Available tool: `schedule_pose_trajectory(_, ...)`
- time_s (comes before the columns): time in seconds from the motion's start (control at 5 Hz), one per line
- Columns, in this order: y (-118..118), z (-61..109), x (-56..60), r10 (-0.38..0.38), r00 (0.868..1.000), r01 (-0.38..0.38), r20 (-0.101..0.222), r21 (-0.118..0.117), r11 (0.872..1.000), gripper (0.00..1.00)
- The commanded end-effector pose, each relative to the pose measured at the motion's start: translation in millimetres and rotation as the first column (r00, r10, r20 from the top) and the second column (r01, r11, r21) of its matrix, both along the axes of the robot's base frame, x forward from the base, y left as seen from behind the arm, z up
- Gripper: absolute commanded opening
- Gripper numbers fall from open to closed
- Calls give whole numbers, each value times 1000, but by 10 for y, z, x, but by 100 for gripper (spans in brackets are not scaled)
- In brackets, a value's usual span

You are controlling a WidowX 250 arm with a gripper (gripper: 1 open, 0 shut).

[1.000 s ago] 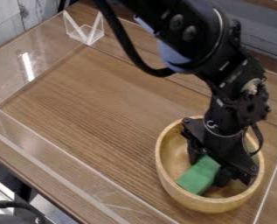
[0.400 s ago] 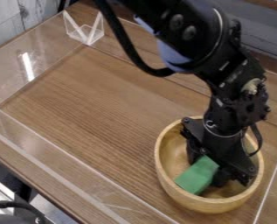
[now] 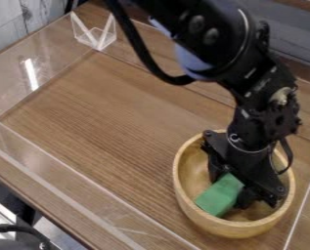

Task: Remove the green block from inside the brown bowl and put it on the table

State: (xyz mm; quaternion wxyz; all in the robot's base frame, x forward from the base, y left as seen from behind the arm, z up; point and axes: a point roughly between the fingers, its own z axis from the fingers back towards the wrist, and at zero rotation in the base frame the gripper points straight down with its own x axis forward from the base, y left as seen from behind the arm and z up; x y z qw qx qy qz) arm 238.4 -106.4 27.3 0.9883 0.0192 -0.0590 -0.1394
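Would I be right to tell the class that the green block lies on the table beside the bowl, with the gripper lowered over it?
Not quite. The camera view shows the green block lying inside the bowl, not on the table beside it. The rest stands: the gripper is lowered over it, down inside the bowl.

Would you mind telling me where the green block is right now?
In the camera view, the green block sits inside the brown bowl at lower right, directly under the gripper.

Wood bowl [image 3: 203, 212] matt; table [image 3: 105, 117] wood-grain; acrylic walls [image 3: 46, 54] glossy.
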Motion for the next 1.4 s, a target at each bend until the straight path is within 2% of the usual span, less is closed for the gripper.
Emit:
schedule_pose_trajectory(0.0,8,133,69,3,999,-3,49,-19,1000,0)
schedule_pose_trajectory(0.4,22,127,67,-4,999,5,50,-16,1000,0)
schedule_pose_trajectory(1.2,70,248,59,-8,999,8,46,-13,1000,0)
